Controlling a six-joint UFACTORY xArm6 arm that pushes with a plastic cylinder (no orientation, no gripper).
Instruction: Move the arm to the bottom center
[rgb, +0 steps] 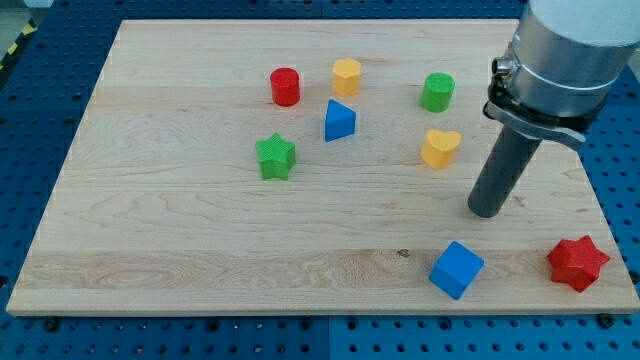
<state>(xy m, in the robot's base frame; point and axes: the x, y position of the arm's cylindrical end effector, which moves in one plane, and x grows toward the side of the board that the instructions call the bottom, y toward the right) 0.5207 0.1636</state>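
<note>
The room was evenly and brightly lit, seemingly from overhead, and the pale wooden counter (200, 240) showed no harsh glare. Shadows were soft and short, hugging the blue cube (456, 269) and the red star (577, 263). A faint sheen ran down the dark rod (503, 168). Everything looked sharp, though the counter's edges tapered with perspective.

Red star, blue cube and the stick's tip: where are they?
red star (577, 263), camera view, on its top face.
blue cube (456, 269), camera view, on its top face.
my tip (486, 213), camera view, at the rod's very end.
</note>
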